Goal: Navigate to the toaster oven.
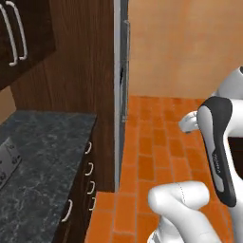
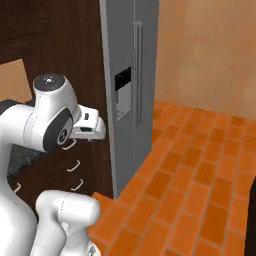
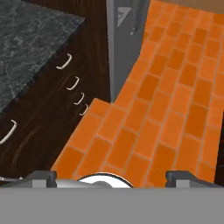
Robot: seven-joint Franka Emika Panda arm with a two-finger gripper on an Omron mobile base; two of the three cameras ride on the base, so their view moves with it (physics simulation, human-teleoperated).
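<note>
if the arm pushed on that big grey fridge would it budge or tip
Probably not. The fridge stands floor to ceiling, set tight beside dark wood cabinets, so it looks heavy and braced. Its flat door would likely feel stiff and smooth; a push could slide off. The long handle seems the only grippable part.

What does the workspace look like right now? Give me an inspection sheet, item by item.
Surface: dark speckled stone counter over dark wood drawers with pale handles.
Job's things: toaster oven, nothing seen that I can confirm; a grey object is cut off at the counter's left edge in the left base view, too little showing to identify.
Clutter: nothing seen.
Grippers: gripper open, fingertips apart above the orange brick floor, holding nothing.
Cables: nothing seen.
Surroundings: steel fridge with door dispenser, tall dark wood panel, upper cabinet, tan wall.
</note>
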